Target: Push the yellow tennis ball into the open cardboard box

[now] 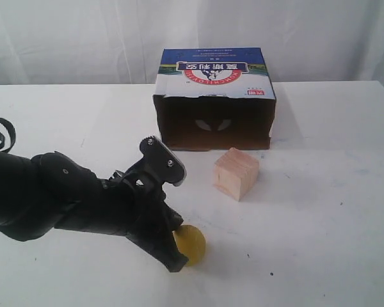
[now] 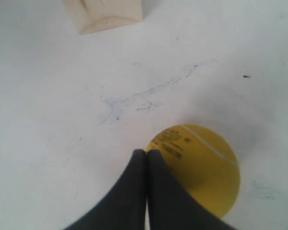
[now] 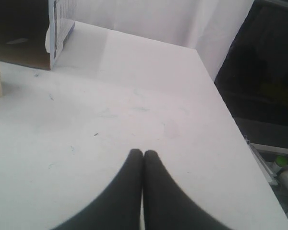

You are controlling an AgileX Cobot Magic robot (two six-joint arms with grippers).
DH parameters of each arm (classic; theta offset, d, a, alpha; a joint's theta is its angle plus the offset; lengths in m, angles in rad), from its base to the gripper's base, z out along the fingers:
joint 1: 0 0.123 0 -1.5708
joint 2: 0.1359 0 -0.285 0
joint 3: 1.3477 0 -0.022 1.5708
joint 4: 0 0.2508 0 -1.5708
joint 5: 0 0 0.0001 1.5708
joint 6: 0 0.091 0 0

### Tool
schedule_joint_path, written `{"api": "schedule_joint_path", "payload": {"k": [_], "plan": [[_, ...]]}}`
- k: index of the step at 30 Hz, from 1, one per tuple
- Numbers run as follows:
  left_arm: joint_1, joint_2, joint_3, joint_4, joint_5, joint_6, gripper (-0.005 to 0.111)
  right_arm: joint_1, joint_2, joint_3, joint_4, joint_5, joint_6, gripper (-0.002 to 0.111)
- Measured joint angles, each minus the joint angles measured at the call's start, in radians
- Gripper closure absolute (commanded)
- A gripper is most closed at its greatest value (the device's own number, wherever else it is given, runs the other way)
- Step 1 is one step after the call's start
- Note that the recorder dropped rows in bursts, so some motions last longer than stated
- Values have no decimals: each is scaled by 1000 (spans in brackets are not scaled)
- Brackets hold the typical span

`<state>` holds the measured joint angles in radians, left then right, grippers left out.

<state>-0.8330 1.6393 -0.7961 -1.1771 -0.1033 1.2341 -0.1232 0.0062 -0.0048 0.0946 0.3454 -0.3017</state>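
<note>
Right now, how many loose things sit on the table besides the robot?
3: the yellow tennis ball in front; the wooden cube in the middle; the open cardboard box behind it. Its dark interior might hide more.

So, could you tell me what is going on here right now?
The left gripper, shut, is low over the table, close to the yellow tennis ball. The ball is outside the open cardboard box, whose opening faces it from farther back. A wooden cube sits in front of the box. The right gripper, also shut, touches nothing.
</note>
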Motion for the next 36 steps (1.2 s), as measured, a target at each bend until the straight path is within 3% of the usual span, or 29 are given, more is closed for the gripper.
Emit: {"api": "schedule_joint_path", "payload": {"k": [17, 22, 25, 28, 36], "plan": [[9, 17, -89, 98, -211, 0, 107, 0, 0, 0, 0, 0, 5, 108], [11, 17, -107, 100, -166, -36, 107, 0, 0, 0, 0, 0, 5, 108], [11, 21, -61, 100, -123, -89, 107, 0, 0, 0, 0, 0, 5, 108], [11, 27, 1, 111, -219, -136, 107, 0, 0, 0, 0, 0, 5, 108], [11, 123, 32, 453, -336, -432, 107, 0, 0, 0, 0, 0, 5, 108]]}}
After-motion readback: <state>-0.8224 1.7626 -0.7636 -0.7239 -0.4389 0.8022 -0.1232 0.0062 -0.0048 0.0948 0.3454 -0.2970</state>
